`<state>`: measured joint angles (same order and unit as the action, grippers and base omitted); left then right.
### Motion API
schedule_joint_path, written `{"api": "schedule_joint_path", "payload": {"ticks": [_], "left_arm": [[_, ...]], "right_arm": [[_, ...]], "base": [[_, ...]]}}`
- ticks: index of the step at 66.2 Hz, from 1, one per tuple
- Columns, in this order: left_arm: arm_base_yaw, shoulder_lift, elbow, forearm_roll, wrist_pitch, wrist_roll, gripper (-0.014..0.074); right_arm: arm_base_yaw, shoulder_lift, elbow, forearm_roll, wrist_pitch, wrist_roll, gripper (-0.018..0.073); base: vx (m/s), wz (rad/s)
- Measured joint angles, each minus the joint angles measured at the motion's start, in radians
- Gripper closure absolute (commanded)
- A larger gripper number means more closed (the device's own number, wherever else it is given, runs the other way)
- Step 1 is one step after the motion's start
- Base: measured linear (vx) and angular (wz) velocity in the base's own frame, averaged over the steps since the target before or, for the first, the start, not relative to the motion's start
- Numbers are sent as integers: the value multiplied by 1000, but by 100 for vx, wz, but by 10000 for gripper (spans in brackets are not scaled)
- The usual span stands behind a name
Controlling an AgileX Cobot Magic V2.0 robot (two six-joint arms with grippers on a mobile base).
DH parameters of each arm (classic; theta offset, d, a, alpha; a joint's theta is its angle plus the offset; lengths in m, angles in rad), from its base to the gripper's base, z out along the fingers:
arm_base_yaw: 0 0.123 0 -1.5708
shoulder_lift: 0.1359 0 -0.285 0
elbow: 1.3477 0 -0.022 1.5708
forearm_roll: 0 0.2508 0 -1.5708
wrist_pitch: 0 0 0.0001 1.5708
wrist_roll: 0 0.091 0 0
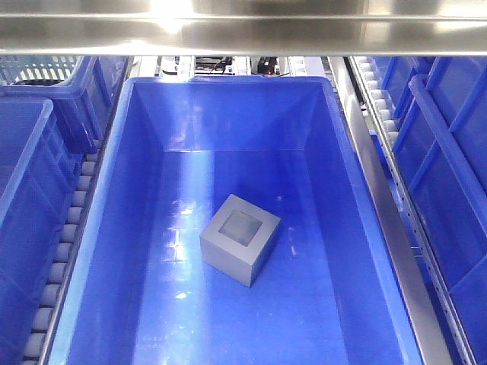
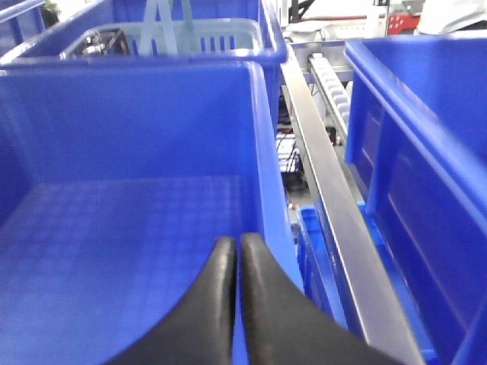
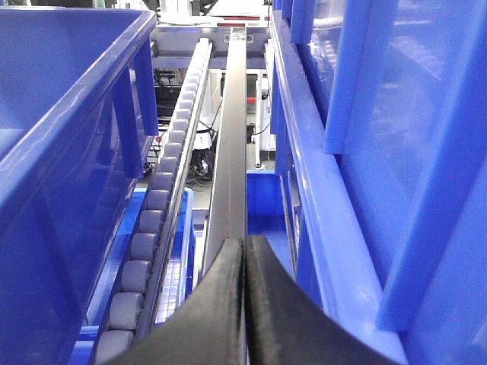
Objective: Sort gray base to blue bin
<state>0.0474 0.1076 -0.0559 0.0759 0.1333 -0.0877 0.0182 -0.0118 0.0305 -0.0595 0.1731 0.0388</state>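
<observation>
The gray base (image 1: 240, 239) lies on the floor of the blue bin (image 1: 358, 228) in the front view, near the middle, its square recess facing up. No gripper shows in that view. In the left wrist view my left gripper (image 2: 237, 245) is shut with nothing between its black fingers, hovering over the floor of a blue tub (image 2: 114, 251) near its right wall. My right gripper (image 3: 245, 243) is shut too, holding nothing, above a metal rail (image 3: 232, 152) between two blue tubs. The base is out of sight in both wrist views.
Roller tracks (image 1: 65, 251) and metal rails (image 1: 396, 243) run on both sides of the bin. More blue tubs (image 1: 23, 205) flank it left and right (image 1: 449, 190). A pale lattice basket (image 2: 190, 34) sits in a far tub. A steel bar (image 1: 243, 30) crosses the top.
</observation>
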Motion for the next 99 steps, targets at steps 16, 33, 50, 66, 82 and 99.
{"api": "schedule_joint_path", "payload": {"ticks": [16,33,50,66,82,99], "left_arm": [[-2,-117,82,-33,-69,-84,602],[-60,-117,83,-37,-56,-133,602],[-71,-117,83,-38,-55,-89,602],[-71,-117,83,-38,-53,12,602],[-71,-117,83,-38,-53,23,602],[-71,-117,83,-38,-53,24,602]], "right_arm": [[0,0,0,0,1,0,568],[0,0,0,0,1,0,568],[0,0,0,0,0,0,568],[0,0,0,0,0,0,568],[0,0,0,0,1,0,568],[0,0,0,0,1,0,568]], "base": [[0,0],[0,0],[0,0],[0,0],[0,0],[0,0]]}}
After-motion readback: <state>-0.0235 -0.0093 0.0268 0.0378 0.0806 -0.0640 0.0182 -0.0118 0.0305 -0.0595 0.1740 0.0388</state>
